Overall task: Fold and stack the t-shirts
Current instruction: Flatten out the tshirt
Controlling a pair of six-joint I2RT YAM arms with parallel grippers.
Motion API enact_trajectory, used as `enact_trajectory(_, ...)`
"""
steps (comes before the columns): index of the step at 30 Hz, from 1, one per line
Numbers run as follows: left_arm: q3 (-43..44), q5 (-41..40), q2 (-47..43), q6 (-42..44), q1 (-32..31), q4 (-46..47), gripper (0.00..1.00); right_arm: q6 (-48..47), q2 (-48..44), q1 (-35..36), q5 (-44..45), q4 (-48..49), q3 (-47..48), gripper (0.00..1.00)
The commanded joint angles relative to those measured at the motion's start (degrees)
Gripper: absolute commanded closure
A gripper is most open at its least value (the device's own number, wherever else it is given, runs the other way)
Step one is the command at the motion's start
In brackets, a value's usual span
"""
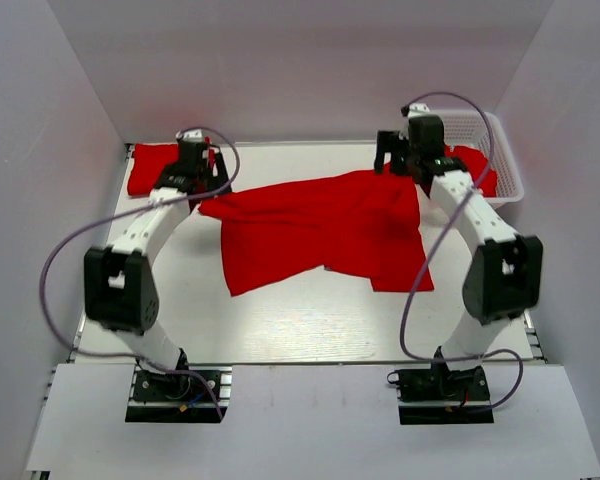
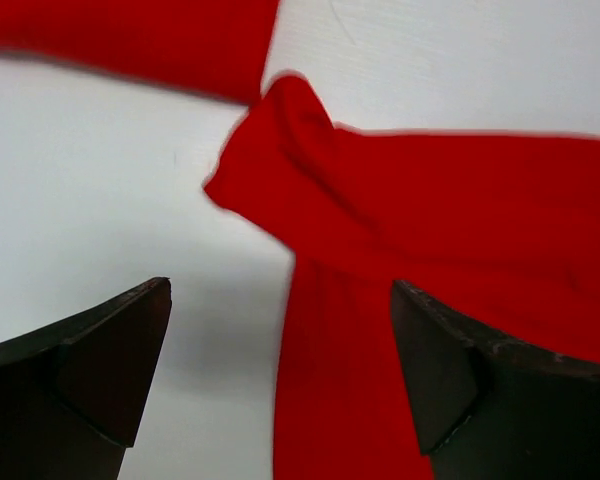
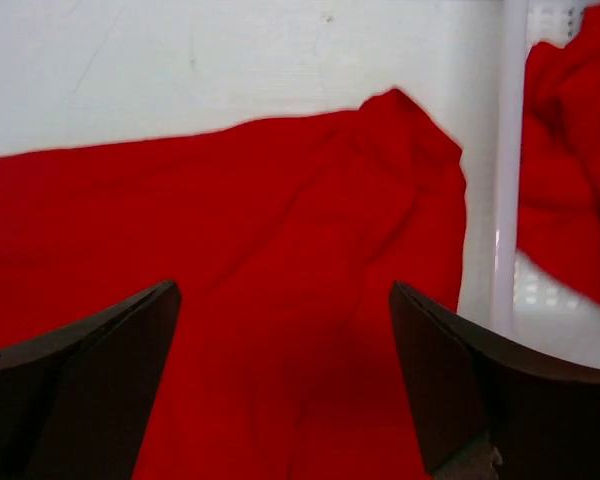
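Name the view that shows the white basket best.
Top external: the white basket shows nearly whole there, only its near-left part hidden behind the right arm. The right wrist view catches just a rim strip and some lattice; the left wrist view shows none of it.

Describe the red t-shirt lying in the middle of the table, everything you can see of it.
The t-shirt is plain bright red, thin soft cloth with no print. It lies loosely spread and wrinkled on the white table, not yet folded, its edges uneven, one sleeve bunched toward the far left. The left gripper and right gripper hang open above its far edge, one near each end; neither holds it. Only the table and the corner of a folded red cloth touch it, as far as shows.
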Motion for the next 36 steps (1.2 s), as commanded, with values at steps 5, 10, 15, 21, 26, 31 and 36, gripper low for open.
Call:
enact_trajectory(5,-25.2,14.1,-21.7,-6.6,-0.9,0.6,0.00,10.6,-14.7,0.3,-7.3,-5.2,-26.3,0.10)
enact_trajectory(10,-39.5,20.6,-25.9,-9.4,-2.6,2.8,0.00,14.3,-24.1,0.3,-9.4,-5.4,-38.9,0.10)
enact_trajectory(15,-45.9,24.3,-25.8,-10.5,-4.3,7.1,0.00,12.8,-27.2,0.6,-15.7,-2.3,-45.5,0.11)
enact_trajectory(21,-45.9,22.3,-24.8,-10.0,-6.1,7.6,0.00,11.5,-25.5,1.0,-16.8,-3.3,-47.2,0.12)
enact_trajectory(26,-45.9,19.0,-23.4,-9.5,-7.3,7.6,0.06,12.6,-26.9,0.5,-9.8,-5.5,-48.4,0.10)
enact_trajectory(31,-45.9,17.7,-20.4,-9.5,-8.9,7.6,0.19,16.1,-28.0,0.2,-0.9,-7.5,-48.2,0.10)
enact_trajectory(36,-46.4,15.1,-17.3,-9.5,-10.1,8.9,0.25,17.6,-28.0,-0.4,1.9,-8.7,-47.7,0.10)
